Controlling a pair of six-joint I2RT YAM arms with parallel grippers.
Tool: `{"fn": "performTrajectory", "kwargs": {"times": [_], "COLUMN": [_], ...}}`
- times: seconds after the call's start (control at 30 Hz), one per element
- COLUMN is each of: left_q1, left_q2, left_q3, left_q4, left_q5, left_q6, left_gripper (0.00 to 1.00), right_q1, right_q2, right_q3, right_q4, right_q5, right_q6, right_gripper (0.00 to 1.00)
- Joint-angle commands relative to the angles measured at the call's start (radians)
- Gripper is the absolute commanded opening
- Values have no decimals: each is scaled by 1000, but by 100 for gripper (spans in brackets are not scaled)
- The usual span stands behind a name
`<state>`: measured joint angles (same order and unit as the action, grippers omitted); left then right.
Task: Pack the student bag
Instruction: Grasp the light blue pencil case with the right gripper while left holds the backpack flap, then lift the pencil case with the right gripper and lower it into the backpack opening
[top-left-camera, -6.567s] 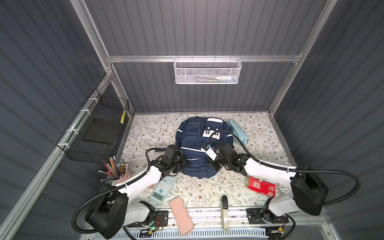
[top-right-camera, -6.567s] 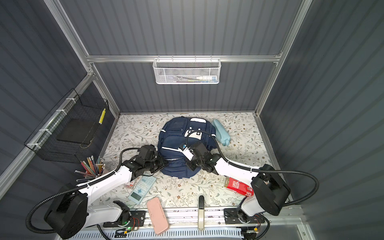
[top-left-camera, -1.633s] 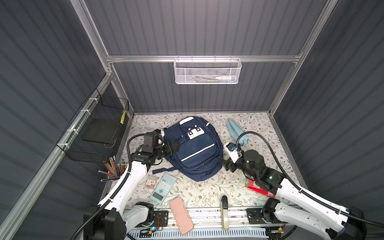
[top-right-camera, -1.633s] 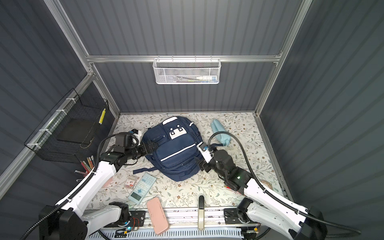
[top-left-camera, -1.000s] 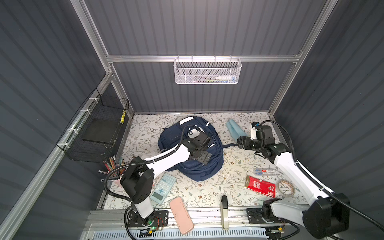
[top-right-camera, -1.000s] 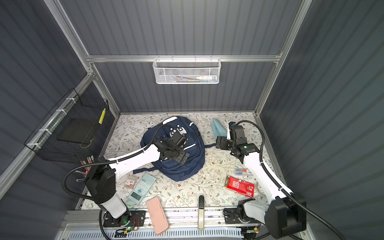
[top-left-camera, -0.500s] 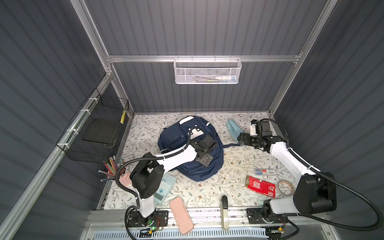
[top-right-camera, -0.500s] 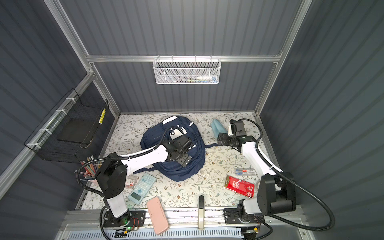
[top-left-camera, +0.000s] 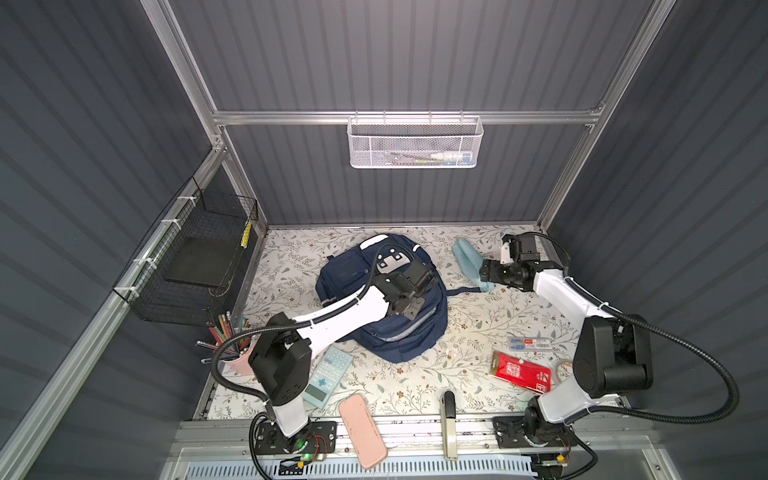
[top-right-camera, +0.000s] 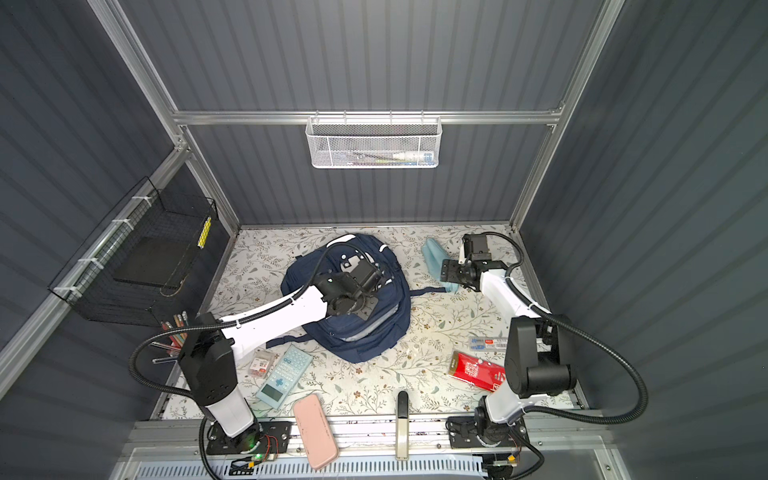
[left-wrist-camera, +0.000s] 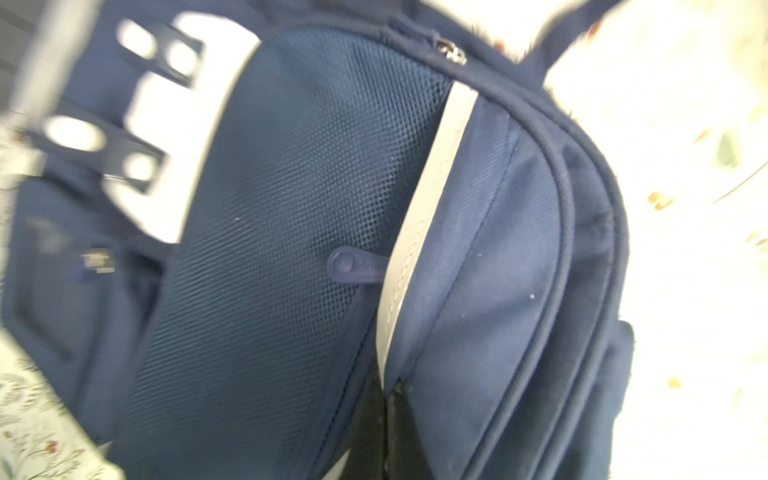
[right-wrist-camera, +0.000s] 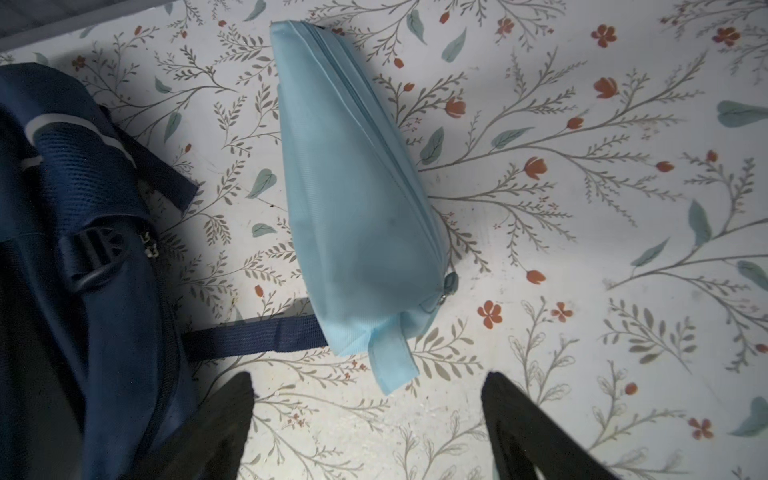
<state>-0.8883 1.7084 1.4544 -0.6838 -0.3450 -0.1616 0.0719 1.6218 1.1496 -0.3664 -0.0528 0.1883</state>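
The student bag (top-left-camera: 415, 336) (top-right-camera: 374, 336), navy with white stripes and patches, lies front up in the middle of the floral table in both top views. My left gripper (top-left-camera: 409, 308) (top-right-camera: 365, 309) points down onto its front. The left wrist view shows the jaws shut tight (left-wrist-camera: 390, 415) at the end of a white stripe (left-wrist-camera: 419, 216); whether fabric is pinched I cannot tell. My right gripper (top-left-camera: 484, 270) (right-wrist-camera: 365, 419) is open, just short of the tab end of a light blue pouch (right-wrist-camera: 357, 187), which rests on a bag strap (right-wrist-camera: 249, 336).
Near the front edge lie a pink case (top-left-camera: 363, 430), a calculator (top-left-camera: 326, 376), a red packet (top-left-camera: 521, 372) and a small box (top-left-camera: 530, 343). A pencil cup (top-left-camera: 232, 345) stands at the left. A black wire basket (top-left-camera: 195, 266) and a white mesh basket (top-left-camera: 415, 143) hang on the walls.
My left gripper was already nearly shut and has moved up and across the bag. My right gripper has opened and has moved across from the bag to the pouch. The bag has been turned.
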Motion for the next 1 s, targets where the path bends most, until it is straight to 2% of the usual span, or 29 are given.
{"fn": "performTrajectory", "kwargs": {"times": [0.0,0.03,0.1,0.13,0.33,0.43,0.53,0.63,0.7,0.77,0.87,0.97], "left_q1": [8,11,20,32,73,84,86,97,101,108,131,152], "left_q2": [-81,-85,-87,-84,-123,-129,-149,-150,-156,-165,-165,-165], "left_q3": [62,68,73,76,36,36,25,39,41,38,37,42], "left_q4": [17,12,11,1,56,56,77,65,64,69,77,88], "left_q5": [-29,-32,-43,-14,90,92,78,80,78,86,140,192], "left_q6": [-23,-24,-34,-44,-71,-76,-85,-86,-87,-96,-120,-151], "left_gripper": [0,0,0,0,0,0,0,0,0,0,0,0], "right_q1": [-3,-7,-23,-35,-89,-94,-98,-98,-98,-98,-88,-58], "right_q2": [57,80,127,156,254,308,319,313,302,278,184,27], "right_q3": [50,70,118,152,219,250,242,223,210,198,149,79], "right_q4": [-17,-17,-65,-92,-128,-157,-147,-125,-115,-113,-106,-116], "right_q5": [17,9,-83,-98,-185,-205,-257,-273,-273,-320,-319,-315], "right_q6": [-50,-69,-155,-179,-218,-227,-224,-214,-208,-190,-150,-98], "right_gripper": [86,82,72,69,66,63,49,27,18,9,5,3]}}
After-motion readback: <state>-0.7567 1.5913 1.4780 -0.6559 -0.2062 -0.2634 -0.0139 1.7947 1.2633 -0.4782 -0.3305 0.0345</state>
